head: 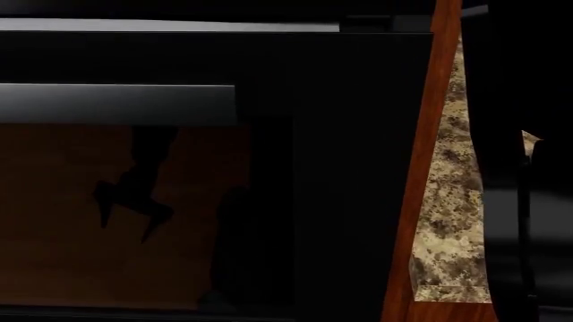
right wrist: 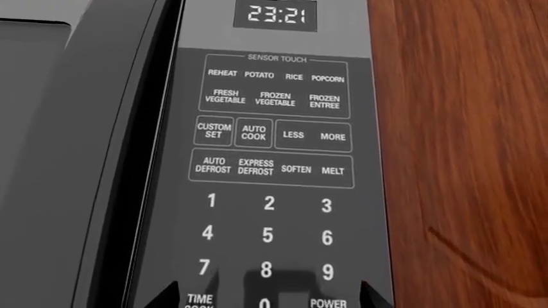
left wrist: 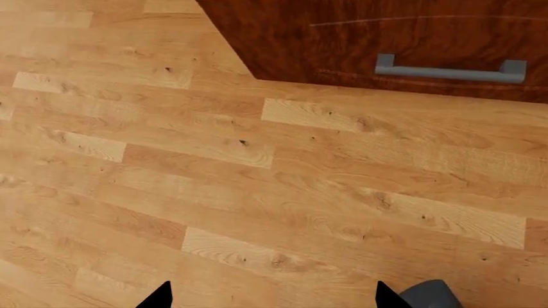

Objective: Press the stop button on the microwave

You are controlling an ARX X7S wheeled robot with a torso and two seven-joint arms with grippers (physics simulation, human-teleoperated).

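- Two arms, but only the right gripper [right wrist: 269, 296] is at work: it sits close in front of the microwave [right wrist: 102, 160] keypad [right wrist: 269, 179], tips spread apart with nothing held between them.
- No stop button shows in any view; the visible keys run from REHEAT down to 9, with TIME COOK and POWER cut off at the frame edge (stop is likely in a row beyond those).
- Judged from this, the approach is done but the press itself is not; the gripper probably has to travel further along the pad past the digits.
- Left gripper [left wrist: 272, 296] hangs over the floor [left wrist: 214, 192] near a cabinet [left wrist: 360, 38], tips apart, empty.
- Head view shows mostly the dark oven front [head: 268, 168].
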